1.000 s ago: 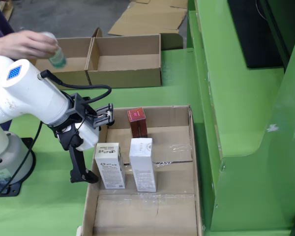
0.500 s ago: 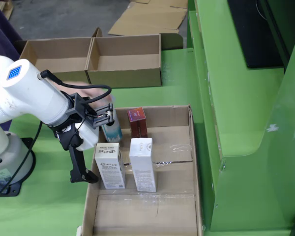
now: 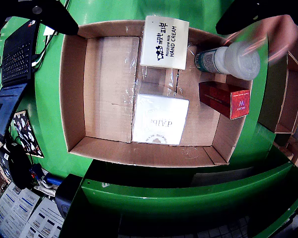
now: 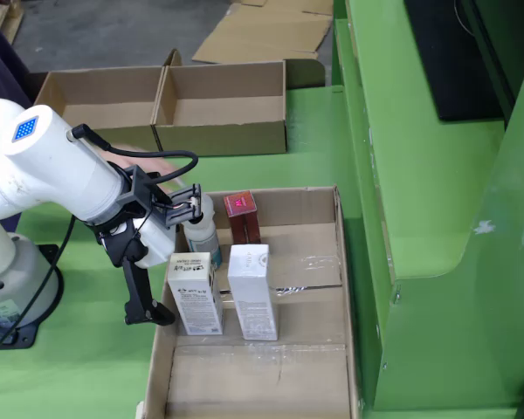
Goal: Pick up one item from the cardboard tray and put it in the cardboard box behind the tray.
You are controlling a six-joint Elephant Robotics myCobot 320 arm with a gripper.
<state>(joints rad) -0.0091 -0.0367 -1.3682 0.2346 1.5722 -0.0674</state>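
Note:
The cardboard tray (image 3: 72,89) holds a white hand cream box (image 3: 164,42), a white box (image 3: 160,119), a red box (image 3: 224,99) and a bottle with a white cap (image 3: 228,59). A blurred human hand (image 3: 280,32) is on the bottle. In the wrist view my gripper (image 3: 146,27) shows as two dark fingers far apart at the top corners, open and empty, above the tray. In the still view the gripper (image 4: 157,297) hangs over the tray's (image 4: 341,262) left edge, beside the hand cream box (image 4: 195,292), white box (image 4: 251,290), red box (image 4: 242,216) and bottle (image 4: 203,229).
A two-compartment cardboard box (image 4: 223,109) stands behind the tray on the green table. The hand (image 4: 148,161) reaches in behind my arm. A tall green wall (image 4: 419,175) runs along the right. A laptop (image 3: 15,54) sits left of the tray in the wrist view.

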